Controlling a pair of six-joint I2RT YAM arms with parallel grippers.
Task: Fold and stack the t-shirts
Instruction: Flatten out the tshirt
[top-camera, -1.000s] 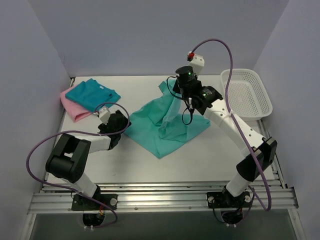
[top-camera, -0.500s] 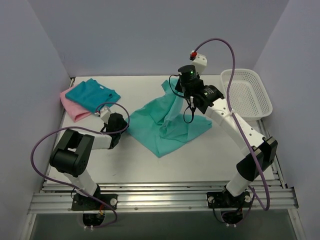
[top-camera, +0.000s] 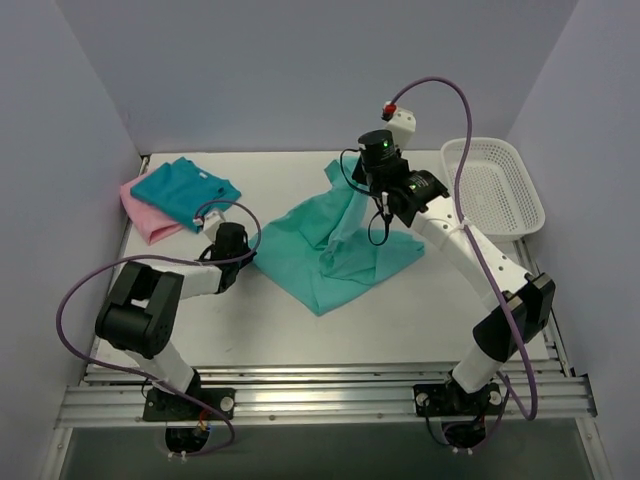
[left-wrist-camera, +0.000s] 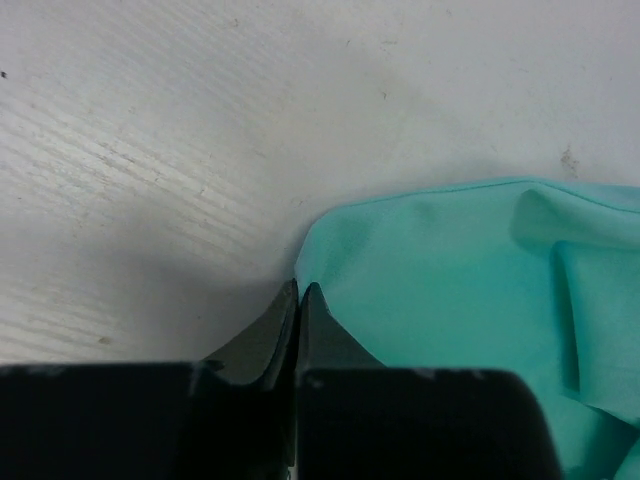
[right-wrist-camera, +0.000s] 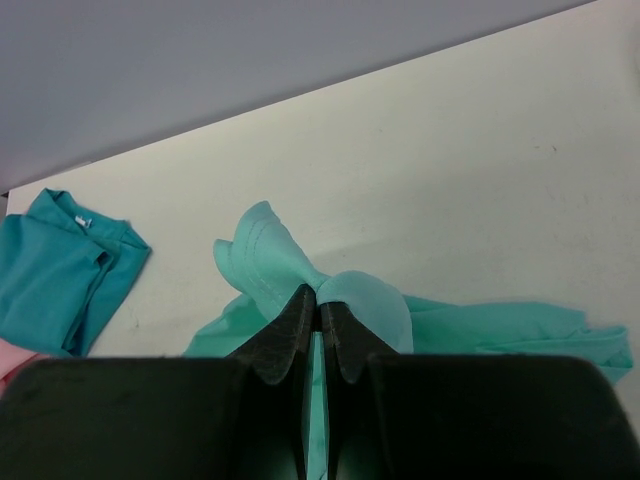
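The sea-green t-shirt (top-camera: 335, 250) lies rumpled in the middle of the tabletop (top-camera: 300, 330). The left fingers (left-wrist-camera: 262, 345) pinch its left corner, and the right fingers (right-wrist-camera: 285, 335) pinch a raised fold. A folded teal t-shirt (top-camera: 185, 187) rests on a pink t-shirt (top-camera: 143, 218) at the far left.

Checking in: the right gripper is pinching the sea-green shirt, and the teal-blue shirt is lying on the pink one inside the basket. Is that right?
Not quite. The teal-blue shirt lies on the pink shirt on the table at far left, not inside the basket, which stands at far right; the top external view shows it. The right gripper is indeed pinching the sea-green shirt.
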